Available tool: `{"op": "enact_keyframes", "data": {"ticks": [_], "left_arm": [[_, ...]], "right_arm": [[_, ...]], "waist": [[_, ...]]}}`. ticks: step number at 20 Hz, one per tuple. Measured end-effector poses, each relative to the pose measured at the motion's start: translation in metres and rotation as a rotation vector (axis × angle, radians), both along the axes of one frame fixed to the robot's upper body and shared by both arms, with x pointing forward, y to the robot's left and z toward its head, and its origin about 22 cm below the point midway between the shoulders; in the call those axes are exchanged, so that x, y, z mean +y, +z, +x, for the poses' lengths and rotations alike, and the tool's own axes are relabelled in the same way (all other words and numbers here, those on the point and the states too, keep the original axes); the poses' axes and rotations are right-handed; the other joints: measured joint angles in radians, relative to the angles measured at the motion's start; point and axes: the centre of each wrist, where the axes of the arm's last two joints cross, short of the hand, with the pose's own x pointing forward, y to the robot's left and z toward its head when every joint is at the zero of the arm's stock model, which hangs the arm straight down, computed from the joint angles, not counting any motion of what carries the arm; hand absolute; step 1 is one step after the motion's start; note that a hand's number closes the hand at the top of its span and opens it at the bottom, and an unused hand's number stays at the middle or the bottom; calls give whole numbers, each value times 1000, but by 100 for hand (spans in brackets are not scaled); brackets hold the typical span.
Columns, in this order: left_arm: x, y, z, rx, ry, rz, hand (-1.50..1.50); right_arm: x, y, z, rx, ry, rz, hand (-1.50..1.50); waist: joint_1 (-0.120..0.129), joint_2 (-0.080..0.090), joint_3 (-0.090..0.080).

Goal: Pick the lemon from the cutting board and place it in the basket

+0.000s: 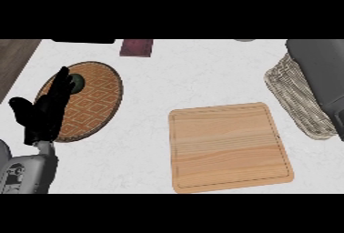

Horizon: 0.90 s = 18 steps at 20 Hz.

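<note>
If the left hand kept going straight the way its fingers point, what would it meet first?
Probably the dark round thing on the patterned mat, just beside the fingertips of the left hand. Height above the mat is unclear, so it might pass over.

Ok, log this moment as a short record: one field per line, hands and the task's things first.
left hand: open, fingers up, at the view's left, over the round patterned mat
right hand: cannot be seen; a grey arm overlaps the basket
cutting board: bare, flat on the white counter
lemon: none visible
basket: wicker, at the right edge, inside hidden
other: dark green round thing on the mat; dark red item at the far edge
</note>
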Motion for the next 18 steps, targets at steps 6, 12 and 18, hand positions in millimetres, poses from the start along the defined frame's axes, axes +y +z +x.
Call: {"op": "enact_keyframes", "data": {"ticks": [6, 12, 18], "left_arm": [[-5, 4, -1, -1, -5, 4, 0], [3, 1, 2, -3, -2, 1, 0], [2, -2, -2, 1, 0, -1, 0]], "right_arm": [[-38, -15, -7, 62, -51, 17, 150], [-65, -23, -14, 92, -68, 41, 150], [-91, -36, -25, 71, -45, 86, 150]], "waist": [[6, 3, 1], [-1, 2, 1], [-5, -1, 1]]}}
